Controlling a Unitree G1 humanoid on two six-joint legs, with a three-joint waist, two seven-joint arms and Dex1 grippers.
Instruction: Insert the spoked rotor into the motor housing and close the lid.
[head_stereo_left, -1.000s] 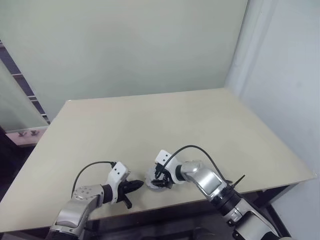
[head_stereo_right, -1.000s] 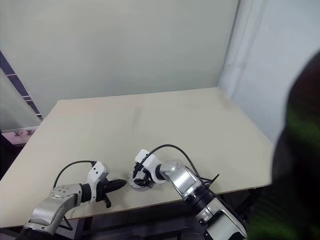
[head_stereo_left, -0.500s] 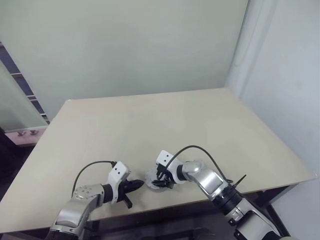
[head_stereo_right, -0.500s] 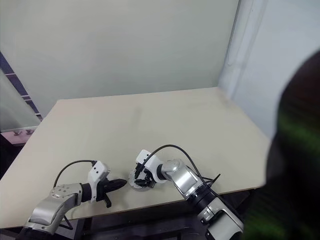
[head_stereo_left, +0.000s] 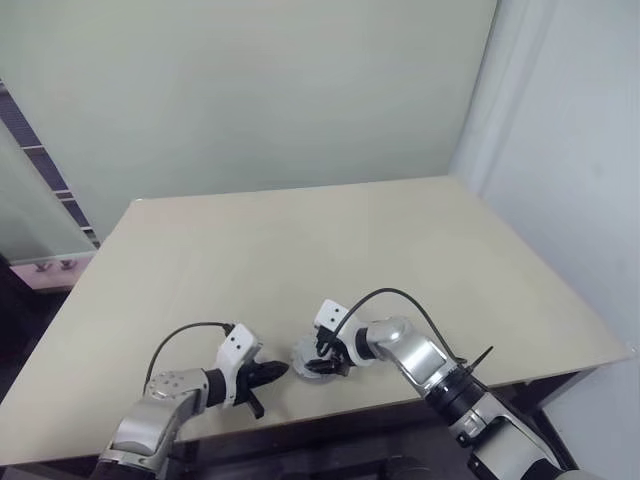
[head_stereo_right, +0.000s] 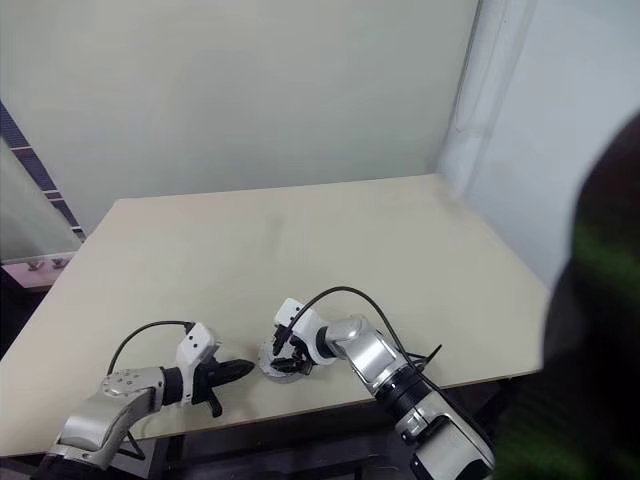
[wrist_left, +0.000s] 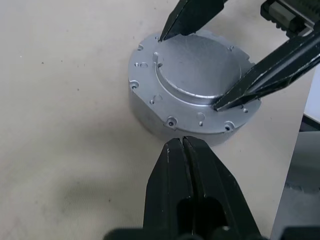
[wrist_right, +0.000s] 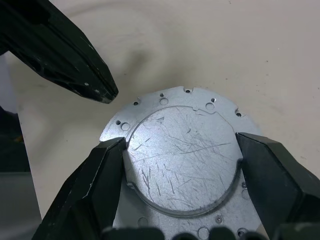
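lid down, little has moved in the last second

our right fingers (wrist_right: 177, 187) stand wide apart, one black tip at each side of the raised round lid (wrist_right: 180, 160) on top of the motor housing (wrist_left: 192, 92). whether the tips press that raised edge or just sit against it, we cannot tell. our left fingers (wrist_left: 183, 150) are shut together, holding nothing, their tip just beside the near wall of the housing, pointed at it; whether it touches the wall we cannot say.

against the pictures from a second ago, almost nothing has changed: the left arm sits in the same place, the housing has not slid, and the right wrist has only tilted a little over the part. we judge that this is a settling or pressing step, not a carrying one.

the housing shows as a closed silver drum with small screw holes round its rim. no copper windings and no spoked rotor can be seen, so we take the rotor to be inside and the lid on. what seems left is checking that the lid sits flush, then letting go.

the housing lies near the front edge of the surface (head_stereo_left: 330, 250), a pale beige top, bare elsewhere. behind it stands a plain pale green wall (head_stereo_left: 250, 90), with a white panel (head_stereo_left: 560, 150) at the right side.
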